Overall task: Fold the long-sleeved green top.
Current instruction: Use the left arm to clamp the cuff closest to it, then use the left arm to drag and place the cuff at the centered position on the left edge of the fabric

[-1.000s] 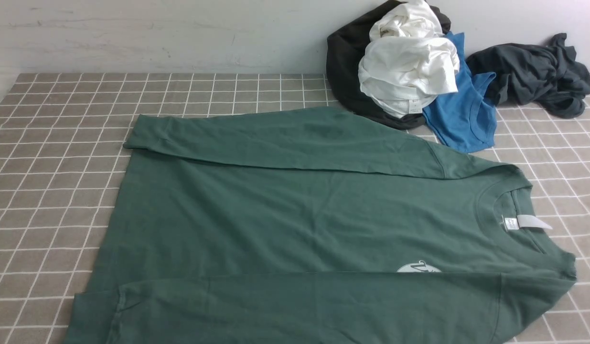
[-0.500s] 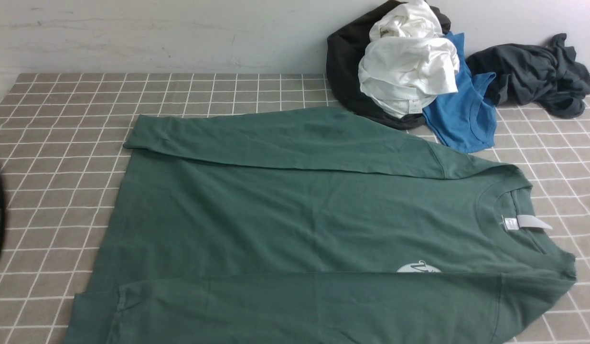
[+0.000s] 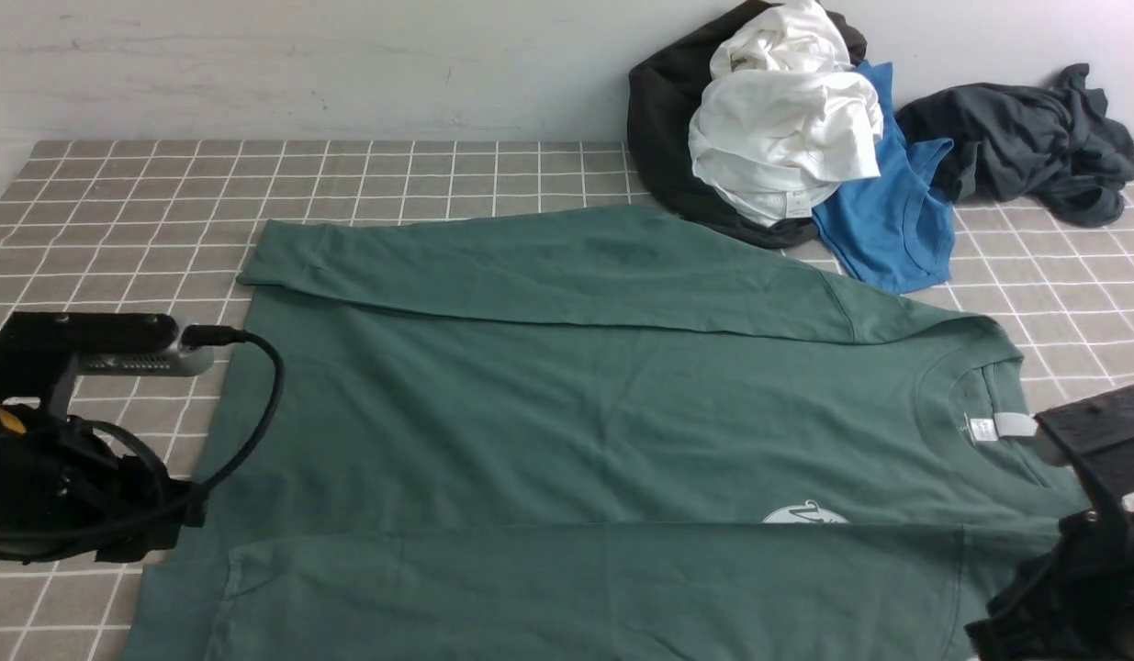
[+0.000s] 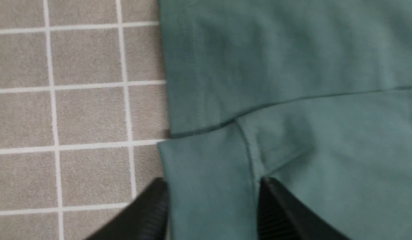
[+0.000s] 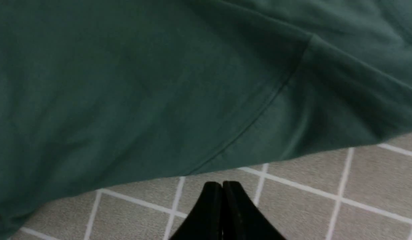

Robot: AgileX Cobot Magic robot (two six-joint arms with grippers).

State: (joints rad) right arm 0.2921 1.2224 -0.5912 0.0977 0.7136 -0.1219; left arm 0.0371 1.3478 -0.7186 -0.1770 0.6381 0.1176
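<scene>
The green long-sleeved top point(image 3: 576, 413) lies flat across the middle of the front view on the tiled tabletop point(image 3: 117, 184), its collar toward the right of the frame and its hem toward the left. Both sleeves are folded in over the body: one runs along the upper edge, the other along the lower edge. The white neck label point(image 3: 998, 427) shows inside the collar, and the chest logo point(image 3: 805, 516) peeks out just above the lower sleeve.

My left arm point(image 3: 61, 477) sits at the lower left of the frame, beside the hem. My left gripper point(image 4: 213, 181) has its fingers spread apart, with the cuffed end of the lower sleeve showing between them; I cannot tell whether they touch the cloth.

My right arm point(image 3: 1081, 551) is at the lower right, by the shoulder. My right gripper point(image 5: 222, 186) has its fingers pressed together, empty, over bare tile just beside the shirt's edge.

In the upper right of the frame, a white garment point(image 3: 787, 138) sits on a black garment point(image 3: 663, 119), with a blue tank top point(image 3: 888, 220) and a dark grey garment point(image 3: 1026, 138) alongside.
</scene>
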